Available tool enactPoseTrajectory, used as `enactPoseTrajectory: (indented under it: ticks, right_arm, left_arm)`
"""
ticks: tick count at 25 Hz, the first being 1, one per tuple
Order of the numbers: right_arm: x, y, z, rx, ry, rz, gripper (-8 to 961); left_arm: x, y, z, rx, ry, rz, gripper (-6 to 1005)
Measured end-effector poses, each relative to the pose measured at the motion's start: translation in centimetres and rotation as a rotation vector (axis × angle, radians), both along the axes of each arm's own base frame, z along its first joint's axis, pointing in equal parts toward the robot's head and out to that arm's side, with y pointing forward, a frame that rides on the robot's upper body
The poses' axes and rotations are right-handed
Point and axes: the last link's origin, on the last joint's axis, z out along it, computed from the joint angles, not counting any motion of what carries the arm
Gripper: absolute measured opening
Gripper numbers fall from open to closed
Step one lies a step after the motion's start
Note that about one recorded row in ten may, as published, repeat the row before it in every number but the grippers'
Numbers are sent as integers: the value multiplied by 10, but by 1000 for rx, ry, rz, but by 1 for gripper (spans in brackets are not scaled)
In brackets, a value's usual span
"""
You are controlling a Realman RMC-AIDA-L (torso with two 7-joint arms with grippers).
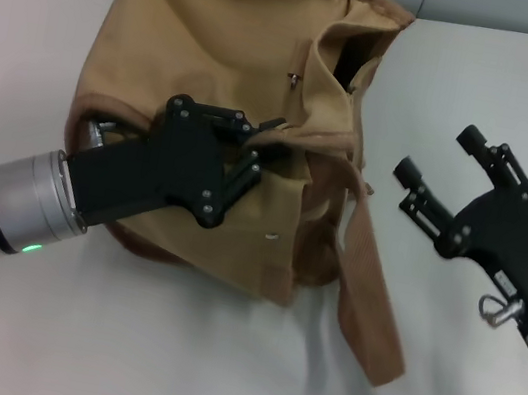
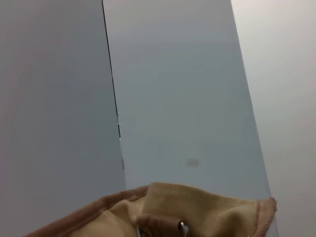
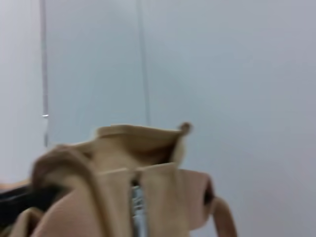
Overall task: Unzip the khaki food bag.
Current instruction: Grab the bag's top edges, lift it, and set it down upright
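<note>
One white desk (image 1: 165, 364) carries everything in the head view, with a grey wall panel along its far edge. On it, toward the far middle, lies the khaki food bag (image 1: 216, 58), a slumped tan canvas tote with brown-trimmed edges. Its top opening gapes dark near the far right corner, and a small metal piece shows on the fabric just beside that gap. One wide strap handle (image 1: 366, 286) trails off the bag's near right side and sticks out above the desk, running toward the robot.

The left end effector (image 1: 251, 155) reaches in from the left over the bag's near side, its black fingers pressed together on a fold of the bag's canvas at about the bag's middle. The left wrist view shows only the bag's brown-trimmed rim (image 2: 197, 207) and a bit of metal hardware against the grey wall.

The right end effector (image 1: 439, 169) hangs over the bare desk to the right of the bag, apart from it, with its two fingers spread and nothing between them. The right wrist view shows the bag's crumpled top (image 3: 133, 168) with a silvery strip, blurred, running down a slit in the fabric.
</note>
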Motion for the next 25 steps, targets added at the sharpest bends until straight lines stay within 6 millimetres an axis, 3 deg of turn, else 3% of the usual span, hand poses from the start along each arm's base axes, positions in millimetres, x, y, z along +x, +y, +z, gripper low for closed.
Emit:
enactPoseTrajectory:
  ticks: [8,25]
  right_arm:
    - [-23,-5,-32,62,-155,72,836]
    - [-38,6,-36,81,-157,96,832]
  left_arm:
    - [1,-3,-4,1,-6,6,60]
    - [-1,-6,-6,-13,-7,11,60]
